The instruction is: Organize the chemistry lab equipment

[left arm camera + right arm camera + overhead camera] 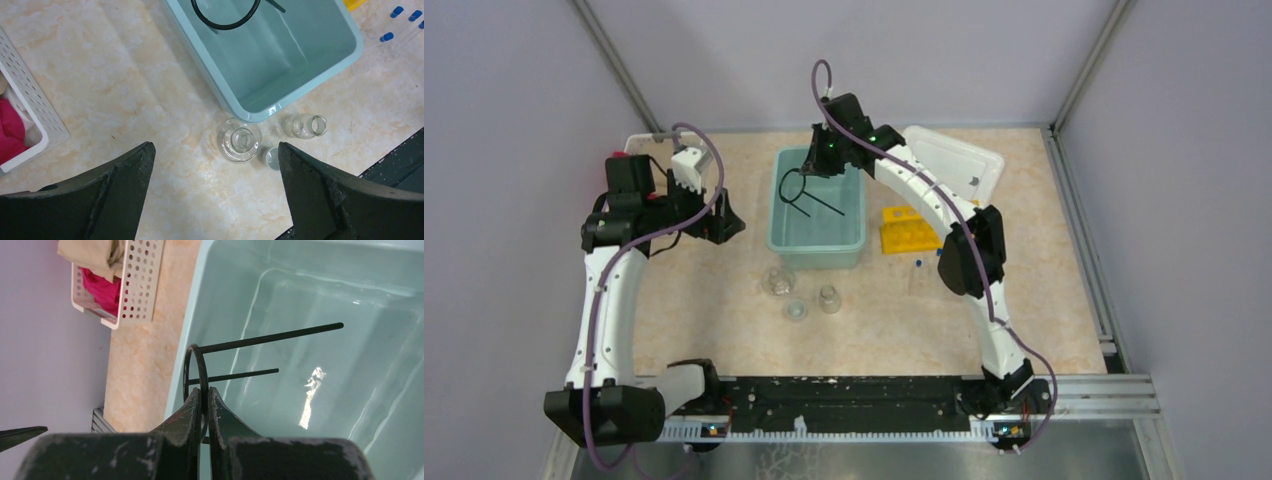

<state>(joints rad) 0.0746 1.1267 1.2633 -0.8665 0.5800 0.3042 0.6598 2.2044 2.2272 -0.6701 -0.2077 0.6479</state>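
My right gripper (204, 392) is shut on the rim of the black wire ring (196, 362), holding it over the teal bin (186, 340), with its straight legs (270, 336) pointing across the bin. In the top view the right gripper (809, 166) and the ring (794, 188) are at the bin's far left corner. My left gripper (215, 155) (724, 222) is open and empty above the table, left of the bin. Two clear beakers (239, 142) (304, 126) stand in front of the bin. The yellow rack (911, 230) sits right of the bin, with blue-capped test tubes (386, 37) beside it.
A small clear cap-like piece (272, 157) lies between the beakers. A white basket (35, 110) with red cloth (10, 132) stands at the far left, also in the right wrist view (135, 285). A white lid (954, 160) lies at the back right.
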